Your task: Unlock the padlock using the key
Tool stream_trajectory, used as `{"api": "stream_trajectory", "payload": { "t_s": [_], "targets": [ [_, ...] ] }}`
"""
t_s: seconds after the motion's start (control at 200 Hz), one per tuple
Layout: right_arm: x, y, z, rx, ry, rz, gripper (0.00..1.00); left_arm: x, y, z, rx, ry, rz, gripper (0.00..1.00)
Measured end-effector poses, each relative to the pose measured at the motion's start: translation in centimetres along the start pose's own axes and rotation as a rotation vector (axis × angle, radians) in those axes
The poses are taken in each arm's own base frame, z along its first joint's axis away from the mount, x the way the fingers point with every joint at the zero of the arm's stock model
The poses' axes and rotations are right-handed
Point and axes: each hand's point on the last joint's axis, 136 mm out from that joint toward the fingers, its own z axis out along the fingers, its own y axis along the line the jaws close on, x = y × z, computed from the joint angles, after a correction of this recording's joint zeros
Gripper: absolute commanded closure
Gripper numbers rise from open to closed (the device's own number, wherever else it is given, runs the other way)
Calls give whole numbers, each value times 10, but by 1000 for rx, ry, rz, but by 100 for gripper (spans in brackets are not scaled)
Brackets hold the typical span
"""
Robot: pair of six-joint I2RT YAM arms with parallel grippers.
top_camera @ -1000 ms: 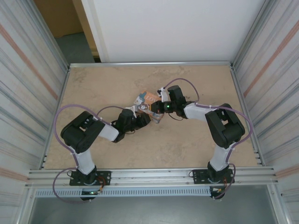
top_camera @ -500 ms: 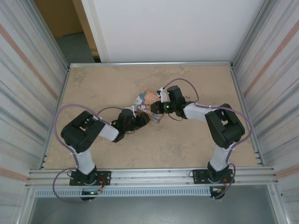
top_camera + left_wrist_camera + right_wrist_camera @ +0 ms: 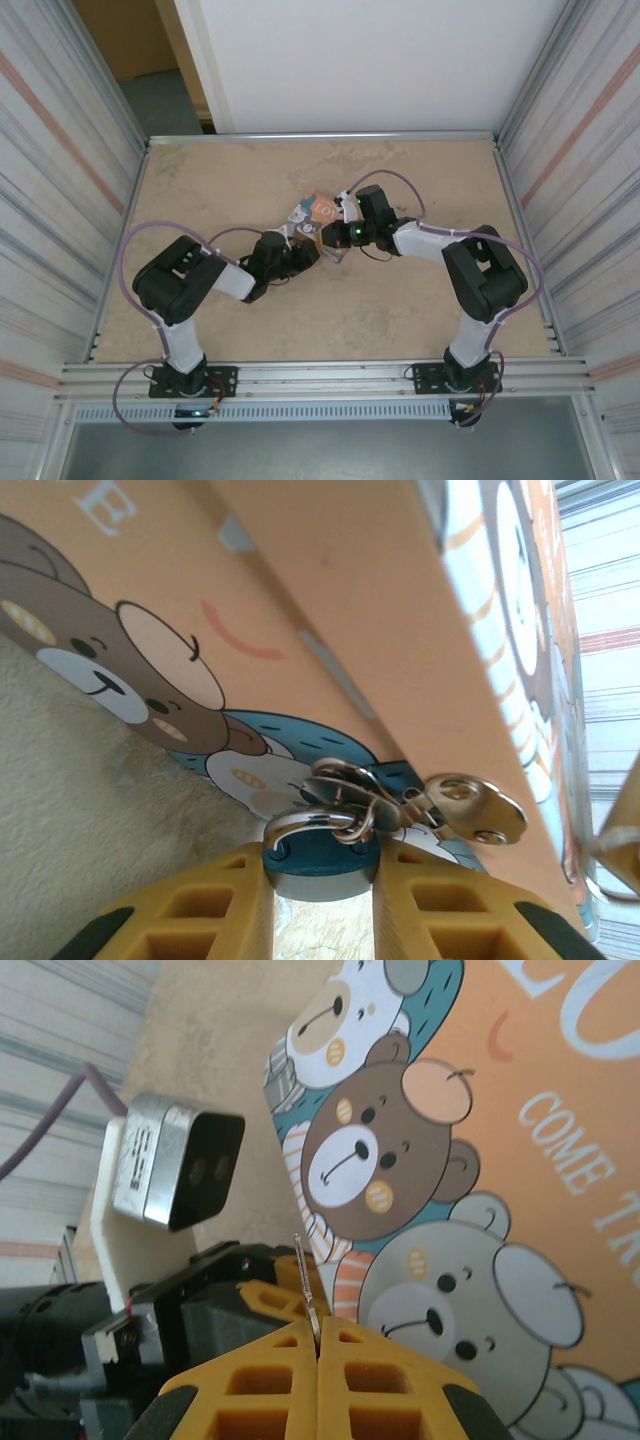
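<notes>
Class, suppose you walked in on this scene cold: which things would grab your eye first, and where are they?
The bright orange bear-print box lies at the centre of the top view. At its clasp, a tiny blue padlock sits pinched in the left tool. The right tool grips a thin metal key, seen edge-on.

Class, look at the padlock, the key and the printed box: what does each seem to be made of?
Padlock: teal body, likely painted metal; shackle glints like polished steel. Key: thin, bright metal edge. Box: matt printed card, probably.
</notes>
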Motion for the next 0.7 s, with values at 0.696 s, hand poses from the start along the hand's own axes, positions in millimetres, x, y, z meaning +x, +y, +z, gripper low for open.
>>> {"api": "stream_trajectory", "payload": {
  "t_s": [0.696],
  "targets": [
    [91,0,-51,168,58,-198,100,20,-14,-8,-38,131,-6,75]
  ]
}}
